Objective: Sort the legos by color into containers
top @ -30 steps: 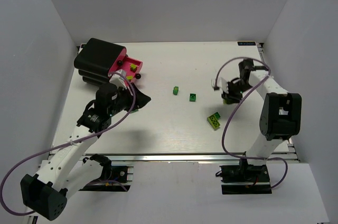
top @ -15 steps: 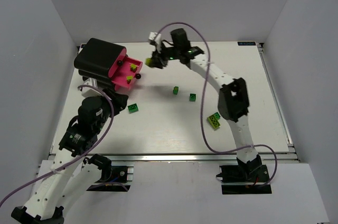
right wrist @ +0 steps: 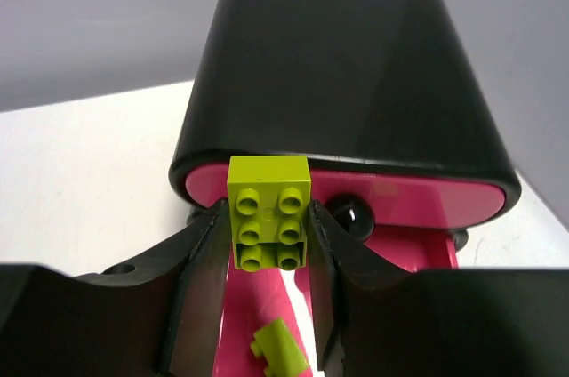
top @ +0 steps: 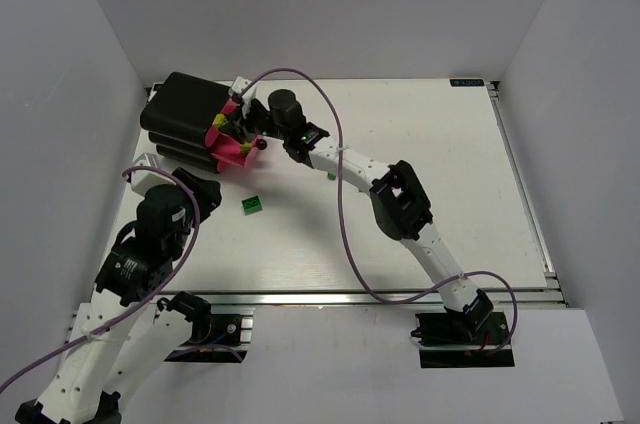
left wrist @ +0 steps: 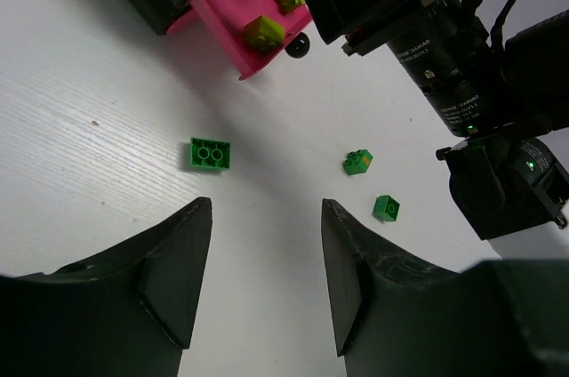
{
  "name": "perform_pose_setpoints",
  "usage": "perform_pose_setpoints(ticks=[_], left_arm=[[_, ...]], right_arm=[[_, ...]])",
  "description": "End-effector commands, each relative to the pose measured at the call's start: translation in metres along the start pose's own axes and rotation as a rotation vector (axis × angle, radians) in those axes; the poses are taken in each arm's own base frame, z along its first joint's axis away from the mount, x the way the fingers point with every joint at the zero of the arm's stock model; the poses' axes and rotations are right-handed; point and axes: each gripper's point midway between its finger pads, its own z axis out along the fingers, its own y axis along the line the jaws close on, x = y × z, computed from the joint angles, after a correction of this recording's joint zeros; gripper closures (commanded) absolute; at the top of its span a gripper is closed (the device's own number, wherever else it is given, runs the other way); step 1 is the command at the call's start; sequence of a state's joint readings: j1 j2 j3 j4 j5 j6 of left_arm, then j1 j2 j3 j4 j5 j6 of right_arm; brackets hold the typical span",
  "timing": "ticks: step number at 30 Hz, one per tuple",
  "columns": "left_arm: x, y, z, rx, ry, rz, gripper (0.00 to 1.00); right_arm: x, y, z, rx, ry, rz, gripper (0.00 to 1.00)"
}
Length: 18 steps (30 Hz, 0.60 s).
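Note:
My right gripper (right wrist: 267, 211) is shut on a yellow-green lego (right wrist: 269, 208), studs facing the camera, held just above the open magenta drawer (right wrist: 400, 257) of the black cabinet (right wrist: 329, 66). Another yellow-green lego (right wrist: 281, 352) lies in that drawer. From above, the right gripper (top: 234, 120) hangs over the drawer (top: 230, 154). My left gripper (left wrist: 265, 208) is open and empty over bare table, near side of a dark green lego (left wrist: 210, 154). Two yellow-green legos (left wrist: 265, 32) rest in the drawer (left wrist: 227, 12).
Two small green legos (left wrist: 358, 161) (left wrist: 386, 208) lie right of the dark green one (top: 252, 205). A black knob (right wrist: 349, 217) sits on the closed drawer front. The right arm (top: 400, 206) stretches diagonally across the table middle. The left gripper (top: 203, 188) is near the cabinet (top: 180, 109).
The right arm swung from the table's right side across to the cabinet, carrying the yellow-green lego over the open drawer. The left arm moved to the left.

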<state>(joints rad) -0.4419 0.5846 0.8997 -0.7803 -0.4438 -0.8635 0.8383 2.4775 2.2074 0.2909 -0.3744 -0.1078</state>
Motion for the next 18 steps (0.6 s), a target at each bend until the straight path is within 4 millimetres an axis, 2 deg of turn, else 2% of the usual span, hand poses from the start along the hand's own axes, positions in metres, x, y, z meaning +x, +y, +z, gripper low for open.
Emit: perform_pose_setpoints(ticks=[1,2,7,8,9,13,16,18], left_arm=[[-0.011,0.002,-0.007,-0.023,-0.022,-0.004,0.38],[-0.01,0.003,-0.007,-0.026,-0.02,0.004,0.38],[-0.012,0.005,-0.009,-0.029,-0.029,0.005,0.37],[-0.012,0.005,-0.009,-0.028,-0.03,0.004,0.37],[-0.012,0.005,-0.009,-0.028,-0.03,0.003,0.37],[-0.011,0.006,-0.009,-0.027,-0.029,0.003,0.37],[-0.011,0.003,-0.008,-0.015,-0.031,-0.003,0.36],[-0.01,0.0,-0.007,0.002,-0.027,-0.006,0.38]], right_arm=[[-0.016,-0.022,0.004,0.103,-0.114,-0.061,0.83],[-0.009,-0.02,0.005,0.095,-0.104,-0.064,0.73],[0.009,-0.02,0.005,0.083,-0.061,-0.084,0.52],[0.011,-0.018,0.005,0.076,-0.054,-0.084,0.4],[0.011,-0.019,0.005,0.072,-0.055,-0.087,0.36],[0.008,-0.017,0.005,0.059,-0.049,-0.1,0.3],[-0.01,-0.021,0.003,0.07,-0.068,-0.082,0.31],[-0.027,-0.031,-0.003,0.104,-0.085,-0.05,0.37]])
